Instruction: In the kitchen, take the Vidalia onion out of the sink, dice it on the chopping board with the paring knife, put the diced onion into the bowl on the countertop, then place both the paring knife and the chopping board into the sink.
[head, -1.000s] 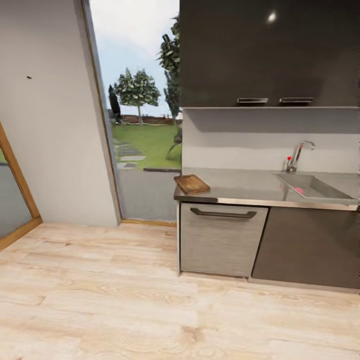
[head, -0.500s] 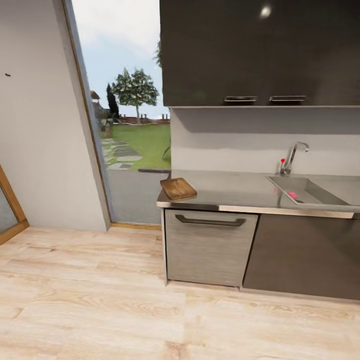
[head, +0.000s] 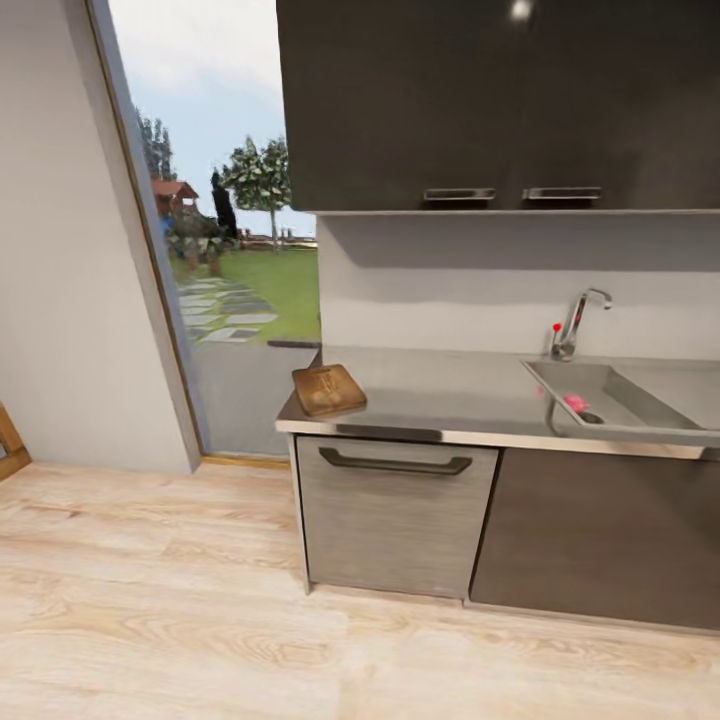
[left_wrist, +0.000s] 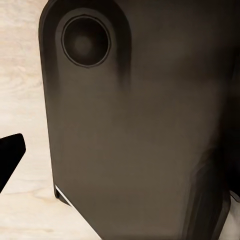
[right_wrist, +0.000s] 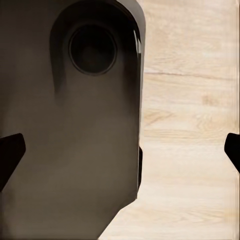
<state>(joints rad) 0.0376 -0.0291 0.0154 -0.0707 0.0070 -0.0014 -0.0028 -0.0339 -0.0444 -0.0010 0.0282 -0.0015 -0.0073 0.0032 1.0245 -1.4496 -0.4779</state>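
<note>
Approach phase, kitchen unit ahead; both arms folded low beside the robot's own dark body panel (left_wrist: 140, 130), wrist cameras aimed down at pale wood-plank floor (right_wrist: 190, 125).

Right gripper (right_wrist: 120, 150): dark fingertips at opposite edges of the right wrist view, set wide apart, clamped on nothing. Left gripper (left_wrist: 10, 160): one dark fingertip (left_wrist: 9, 159) visible, the other out of frame; spread impossible to tell.

Relation governing the coming move: sink (head: 640, 415) ahead of and well above both grippers, off toward the right arm's side, so right gripper judged the nearer; a pinkish object (head: 575, 402) lying in the basin near the drain, too small to identify as onion or knife handle. Chopping board (head: 328, 389) ahead toward the left arm's side, flat on the tabletop (head: 450, 395) near its window-end corner, long axis running obliquely away from the robot; well apart from the sink.

Count: one chopping board; one sink; one chrome tap (head: 575, 322) with red dot; one pinkish object in the basin; one drawer handle (head: 395, 462) below the tabletop; two upper-cabinet handles (head: 510, 193); no bowl in sight on the visible stretch.
</note>
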